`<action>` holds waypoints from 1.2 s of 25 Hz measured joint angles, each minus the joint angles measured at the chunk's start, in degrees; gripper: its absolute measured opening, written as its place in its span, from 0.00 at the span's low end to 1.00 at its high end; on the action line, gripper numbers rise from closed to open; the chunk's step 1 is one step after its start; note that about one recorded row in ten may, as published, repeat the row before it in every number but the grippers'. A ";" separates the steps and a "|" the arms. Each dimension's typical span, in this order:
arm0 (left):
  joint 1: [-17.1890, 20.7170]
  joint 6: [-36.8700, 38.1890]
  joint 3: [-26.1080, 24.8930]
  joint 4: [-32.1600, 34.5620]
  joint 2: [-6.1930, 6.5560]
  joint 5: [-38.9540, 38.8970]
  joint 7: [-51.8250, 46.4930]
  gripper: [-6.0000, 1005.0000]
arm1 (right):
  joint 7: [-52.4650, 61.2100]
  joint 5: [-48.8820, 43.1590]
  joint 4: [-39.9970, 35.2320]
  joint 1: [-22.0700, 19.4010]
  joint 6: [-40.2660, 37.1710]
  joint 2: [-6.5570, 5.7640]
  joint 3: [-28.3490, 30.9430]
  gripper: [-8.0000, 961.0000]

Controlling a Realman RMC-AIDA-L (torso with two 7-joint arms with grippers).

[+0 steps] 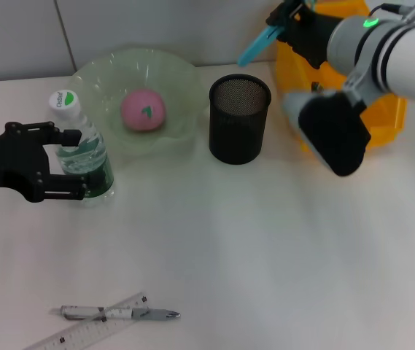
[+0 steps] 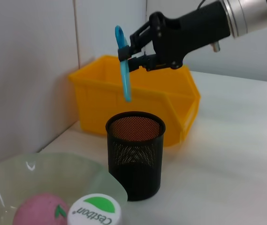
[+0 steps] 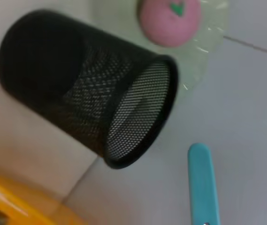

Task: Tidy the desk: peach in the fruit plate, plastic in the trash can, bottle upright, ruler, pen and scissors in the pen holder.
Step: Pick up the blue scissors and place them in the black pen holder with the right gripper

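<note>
My right gripper (image 1: 281,23) is shut on blue scissors (image 1: 254,45), which hang tip down above and behind the black mesh pen holder (image 1: 239,119). The left wrist view shows this gripper (image 2: 134,55), the scissors (image 2: 124,75) and the holder (image 2: 135,154). The right wrist view shows the scissors (image 3: 202,183) beside the holder's mouth (image 3: 124,117). My left gripper (image 1: 65,164) is closed around the upright clear bottle (image 1: 83,149), whose white cap (image 2: 95,212) shows in the left wrist view. The pink peach (image 1: 144,109) lies in the green plate (image 1: 101,76). Plastic is in view.
A yellow bin (image 1: 386,120) stands at the back right, behind my right arm. A pen (image 1: 119,313) and a clear ruler (image 1: 90,333) lie crossed at the table's front left. A tiled wall runs along the back.
</note>
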 joint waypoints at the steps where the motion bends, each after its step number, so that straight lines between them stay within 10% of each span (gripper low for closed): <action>1: 0.00 -0.19 0.00 -0.17 -0.07 -0.02 0.38 0.79 | -2.29 0.01 0.81 -0.68 2.58 0.02 -0.85 0.25; 8: 0.19 -1.52 0.00 -1.79 -0.21 -1.41 2.85 0.79 | -17.17 0.06 8.59 -3.18 23.25 -0.33 -6.32 0.25; 30: 0.62 -4.85 0.31 -6.94 -0.26 -5.50 10.75 0.78 | -34.36 0.07 16.80 -6.59 39.44 -0.01 -11.39 0.26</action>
